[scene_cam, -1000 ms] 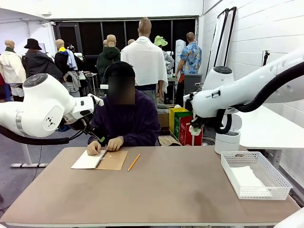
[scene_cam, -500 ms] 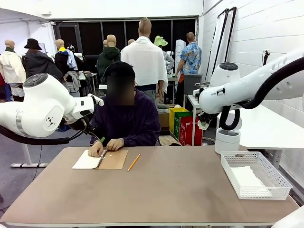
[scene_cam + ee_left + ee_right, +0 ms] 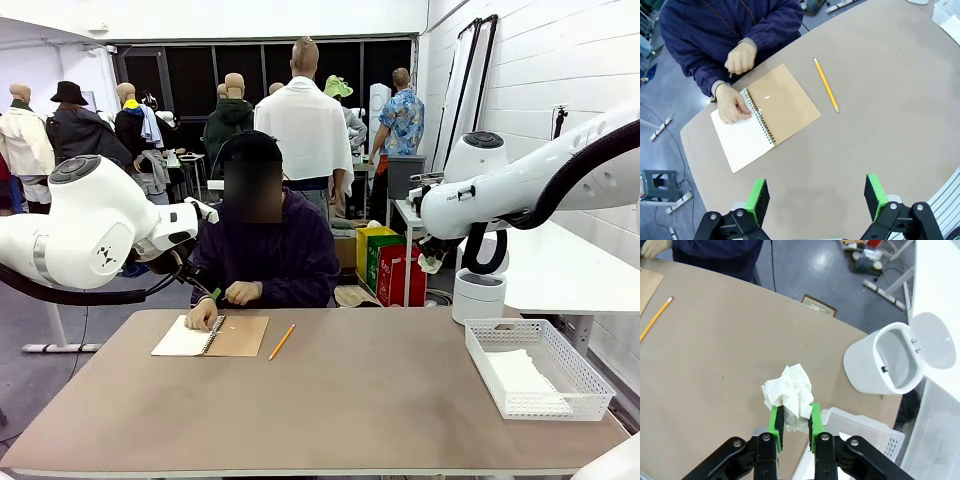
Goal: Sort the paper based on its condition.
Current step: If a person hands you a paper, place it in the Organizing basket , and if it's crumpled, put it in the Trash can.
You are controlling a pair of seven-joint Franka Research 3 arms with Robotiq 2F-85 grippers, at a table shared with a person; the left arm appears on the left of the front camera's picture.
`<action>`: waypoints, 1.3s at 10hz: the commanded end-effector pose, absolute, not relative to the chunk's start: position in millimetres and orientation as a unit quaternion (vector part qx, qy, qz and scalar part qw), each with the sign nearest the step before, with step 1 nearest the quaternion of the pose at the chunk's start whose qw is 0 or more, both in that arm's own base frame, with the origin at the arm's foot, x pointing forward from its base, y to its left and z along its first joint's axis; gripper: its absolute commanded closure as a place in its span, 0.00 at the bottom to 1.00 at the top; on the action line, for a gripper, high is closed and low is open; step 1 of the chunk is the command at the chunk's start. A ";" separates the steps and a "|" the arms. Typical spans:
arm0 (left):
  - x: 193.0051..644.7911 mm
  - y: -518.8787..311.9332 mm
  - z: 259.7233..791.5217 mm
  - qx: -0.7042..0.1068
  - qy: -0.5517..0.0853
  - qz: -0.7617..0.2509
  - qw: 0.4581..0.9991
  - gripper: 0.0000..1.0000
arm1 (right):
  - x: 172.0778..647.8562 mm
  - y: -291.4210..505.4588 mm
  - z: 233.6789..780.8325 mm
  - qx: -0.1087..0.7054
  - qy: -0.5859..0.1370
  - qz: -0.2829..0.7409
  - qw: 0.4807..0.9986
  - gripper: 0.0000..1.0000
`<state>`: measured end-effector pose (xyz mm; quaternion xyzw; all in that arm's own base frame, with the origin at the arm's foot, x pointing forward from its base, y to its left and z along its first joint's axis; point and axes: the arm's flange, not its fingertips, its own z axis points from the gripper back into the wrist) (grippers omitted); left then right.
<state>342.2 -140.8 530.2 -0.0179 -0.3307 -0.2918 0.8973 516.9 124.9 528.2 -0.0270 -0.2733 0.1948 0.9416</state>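
i see a tan surface on a grey floor, white brick wall at right, dark windows at back, a white side table beyond.

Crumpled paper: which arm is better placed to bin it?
Right. Its gripper already holds the crumpled paper, with the open white bin close by. The left gripper hangs open and empty above the table, near the notebook.
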 end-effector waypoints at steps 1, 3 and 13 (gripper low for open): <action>342.5 -139.5 529.8 -0.018 -0.330 -0.291 0.898 0.00 | 516.9 125.0 528.2 -0.027 -0.273 0.195 0.942 0.73; 342.5 -139.5 529.8 -0.018 -0.330 -0.291 0.898 0.00 | 540.9 107.9 519.5 -0.058 -0.290 0.091 0.951 0.73; 342.5 -139.5 529.8 -0.018 -0.330 -0.291 0.898 0.00 | 665.2 27.8 472.5 -0.107 -0.257 -0.110 0.954 0.73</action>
